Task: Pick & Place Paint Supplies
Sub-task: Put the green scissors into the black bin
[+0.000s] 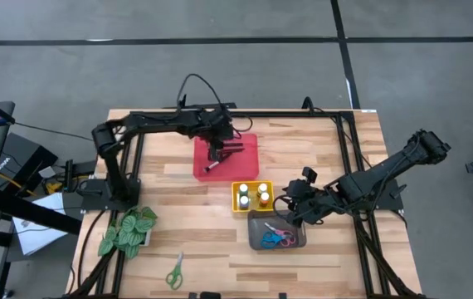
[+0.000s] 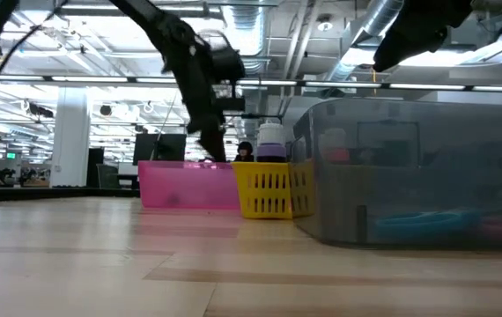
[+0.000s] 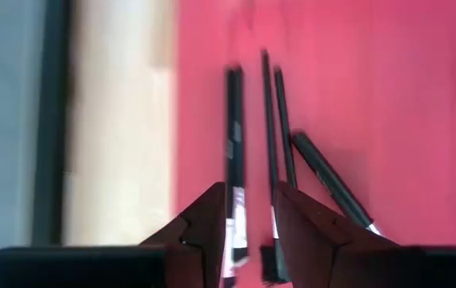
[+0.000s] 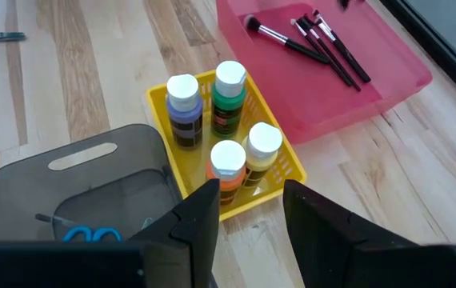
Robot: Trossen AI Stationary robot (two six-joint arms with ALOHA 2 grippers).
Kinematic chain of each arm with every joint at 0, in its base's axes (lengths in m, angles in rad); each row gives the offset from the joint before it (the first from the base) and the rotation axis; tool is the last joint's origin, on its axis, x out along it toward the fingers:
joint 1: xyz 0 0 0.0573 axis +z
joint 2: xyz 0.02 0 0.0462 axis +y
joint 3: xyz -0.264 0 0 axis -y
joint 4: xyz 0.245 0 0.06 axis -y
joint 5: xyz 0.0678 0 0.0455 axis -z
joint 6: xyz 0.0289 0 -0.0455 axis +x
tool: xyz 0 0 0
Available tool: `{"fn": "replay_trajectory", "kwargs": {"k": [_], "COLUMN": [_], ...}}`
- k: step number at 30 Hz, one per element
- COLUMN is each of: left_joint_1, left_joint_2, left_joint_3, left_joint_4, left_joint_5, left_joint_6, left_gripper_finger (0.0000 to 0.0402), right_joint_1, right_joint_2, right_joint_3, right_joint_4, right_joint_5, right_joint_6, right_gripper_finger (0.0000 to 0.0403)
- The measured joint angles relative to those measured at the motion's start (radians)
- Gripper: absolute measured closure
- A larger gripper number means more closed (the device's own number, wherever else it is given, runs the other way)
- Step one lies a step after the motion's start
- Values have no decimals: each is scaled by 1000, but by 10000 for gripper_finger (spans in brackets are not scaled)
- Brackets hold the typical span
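Several dark-handled paintbrushes (image 3: 234, 136) lie side by side on the floor of the red tray (image 1: 245, 149); they also show in the right wrist view (image 4: 316, 40). My left gripper (image 3: 250, 192) hangs open just above them, pointing steeply down, some brushes showing through the gap below its fingers. Several paint bottles (image 4: 230, 96) stand upright in the yellow tray (image 4: 288, 172). Blue and pink scissors (image 1: 278, 240) lie in the grey tray (image 4: 76, 172). My right gripper (image 4: 250, 196) is open and holds nothing, above the yellow and grey trays.
Green-handled scissors (image 1: 175, 271) lie on the bare wood near the front edge. A leafy fake plant (image 1: 127, 231) sits at the front left. The three trays stand close together at the table's middle, inside a black frame (image 1: 336, 116) around the table.
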Motion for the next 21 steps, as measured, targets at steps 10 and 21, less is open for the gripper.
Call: {"fn": "replay_trajectory", "kwargs": {"k": [10, 21], "left_joint_1": [-31, -119], "left_joint_2": [-389, -706], "left_joint_3": [0, 0], "left_joint_4": [-18, -12], "left_joint_5": [56, 154], "left_joint_6": [-4, -82], "left_gripper_finger": [300, 300], "right_joint_1": [0, 0], "right_joint_2": [0, 0], "right_joint_3": [0, 0], "right_joint_4": [-19, -33], "right_joint_5": [0, 0], "right_joint_6": [0, 0], "right_gripper_finger": [269, 269]}}
